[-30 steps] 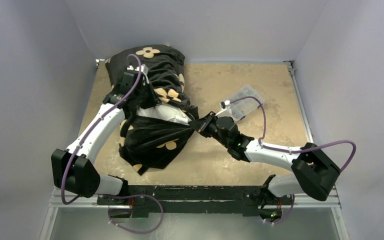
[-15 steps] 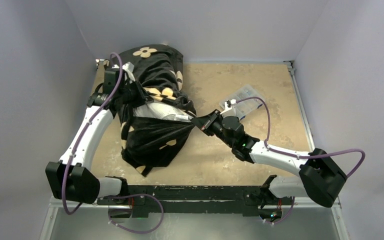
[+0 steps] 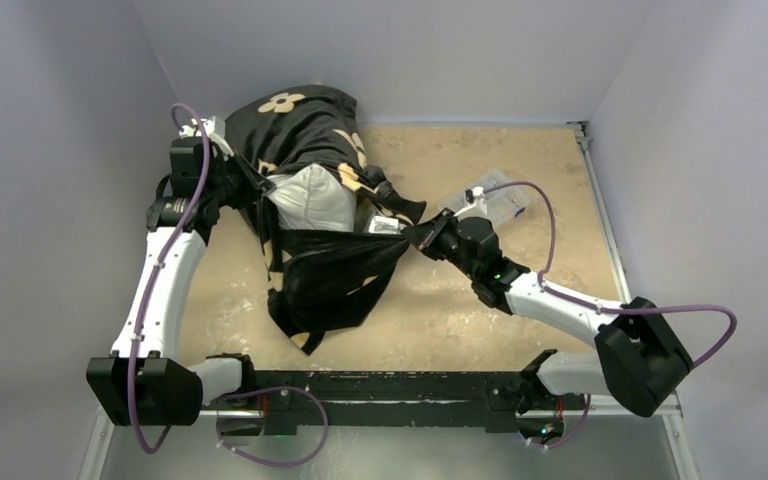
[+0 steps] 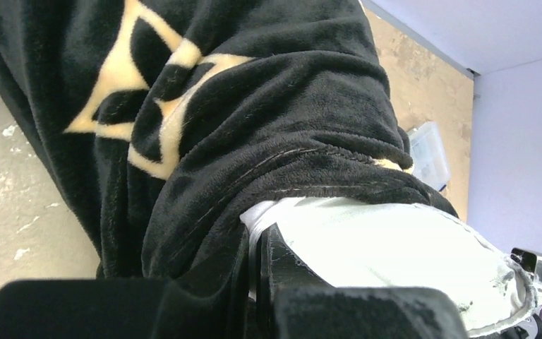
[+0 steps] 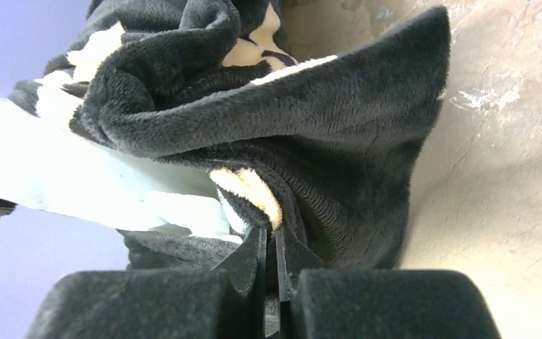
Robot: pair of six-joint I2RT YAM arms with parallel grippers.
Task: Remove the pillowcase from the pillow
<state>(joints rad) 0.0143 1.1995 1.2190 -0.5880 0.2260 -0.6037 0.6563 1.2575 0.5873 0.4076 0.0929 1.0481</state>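
White pillow is pinched by left end effector (image 3: 241,183) and black pillowcase by right end effector (image 3: 422,237)

One pillowcase (image 3: 330,280), one pillow (image 3: 310,200) (partly bared), one clear plastic box (image 3: 508,205), two arms (image 3: 160,290) (image 3: 560,305)

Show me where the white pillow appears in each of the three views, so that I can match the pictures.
Top external: the pillow bulges from the pillowcase, left of centre.
Left wrist: the pillow is at lower right, below the black fabric.
Right wrist: the pillow is a pale band at the left side.
Shared landmark: the pillowcase's tan motifs lie near the pillow in every view.
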